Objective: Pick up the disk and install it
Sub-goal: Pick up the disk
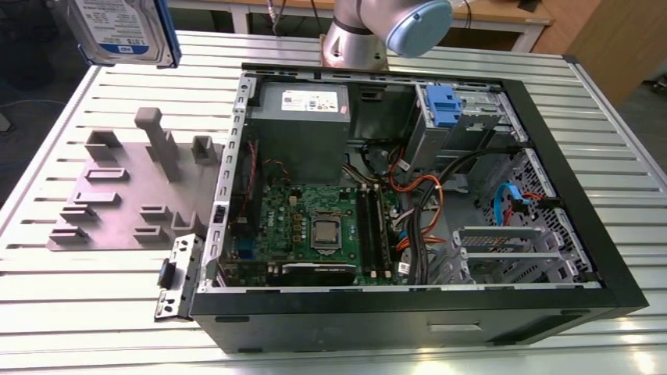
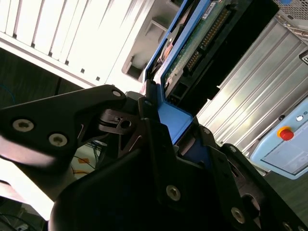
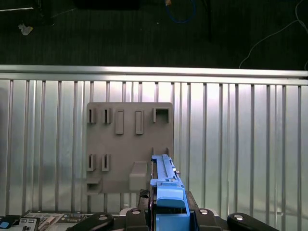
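Note:
The disk [image 1: 117,30], a silver-grey drive with a white-and-blue label in a blue carrier, hangs high above the table's far corner at the exterior view's left. In the second wrist view my gripper [image 2: 171,127] is shut on the carrier's blue end, and the disk [image 2: 192,45] shows its green circuit board side. In the first wrist view the disk [image 3: 166,185] stands on edge between my gripper's [image 3: 166,214] black fingers, above the grey fixture plate [image 3: 127,144].
An open computer case [image 1: 583,226] lies on the slatted metal table [image 1: 83,312]. It holds a motherboard [image 1: 312,226], a grey power supply [image 1: 302,101] and a drive bay with a lone blue bracket [image 1: 442,105]. The grey fixture plate [image 1: 125,199] lies beside the case.

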`<action>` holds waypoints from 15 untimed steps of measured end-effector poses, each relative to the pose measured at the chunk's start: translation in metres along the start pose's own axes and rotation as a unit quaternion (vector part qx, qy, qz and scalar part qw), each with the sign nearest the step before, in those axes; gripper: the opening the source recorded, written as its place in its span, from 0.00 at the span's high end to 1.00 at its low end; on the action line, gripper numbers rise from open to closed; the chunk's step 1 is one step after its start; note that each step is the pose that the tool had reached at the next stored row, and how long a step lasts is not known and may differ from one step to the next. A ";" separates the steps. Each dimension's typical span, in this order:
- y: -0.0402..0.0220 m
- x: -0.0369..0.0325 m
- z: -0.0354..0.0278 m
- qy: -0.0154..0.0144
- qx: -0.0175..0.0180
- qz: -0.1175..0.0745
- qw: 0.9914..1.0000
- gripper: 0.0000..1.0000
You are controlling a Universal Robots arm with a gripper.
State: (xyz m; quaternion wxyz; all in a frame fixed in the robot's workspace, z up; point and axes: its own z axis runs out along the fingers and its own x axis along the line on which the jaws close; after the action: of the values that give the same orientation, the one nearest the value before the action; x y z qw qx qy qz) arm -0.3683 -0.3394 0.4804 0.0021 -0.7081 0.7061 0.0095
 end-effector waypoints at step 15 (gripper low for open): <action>-0.0001 0.0071 -0.0001 0.000 0.000 0.000 1.000 0.64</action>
State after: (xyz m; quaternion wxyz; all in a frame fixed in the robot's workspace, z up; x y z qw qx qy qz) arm -0.3682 -0.3465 0.4803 0.0020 -0.7081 0.7061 0.0094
